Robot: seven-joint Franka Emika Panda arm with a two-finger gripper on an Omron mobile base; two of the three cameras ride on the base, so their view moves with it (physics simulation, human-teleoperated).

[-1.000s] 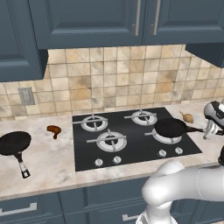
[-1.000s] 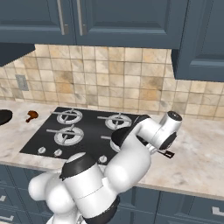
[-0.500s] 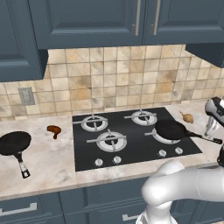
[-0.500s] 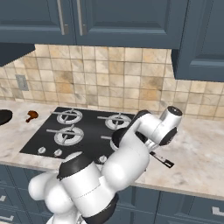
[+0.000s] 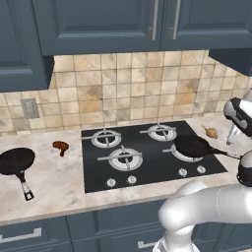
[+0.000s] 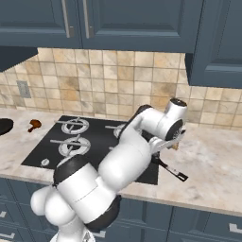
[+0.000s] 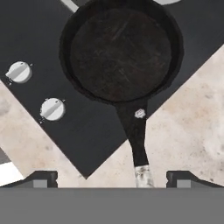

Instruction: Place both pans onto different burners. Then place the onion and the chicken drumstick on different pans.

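Since a second ago we have lifted our hand (image 7: 112,179) off the near pan (image 5: 192,145), which sits on the front right burner (image 5: 186,153). Fingers stand open above its handle. Onion (image 5: 211,132), drumstick (image 5: 61,146) and far pan (image 5: 16,161) lie on the surface (image 5: 54,182).

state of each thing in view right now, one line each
right pan: on the front right burner, empty, handle released
left pan: on the counter, empty
drumstick: on the counter, left of the cooktop
onion: on the counter, right of the cooktop
gripper: open, above the right pan's handle
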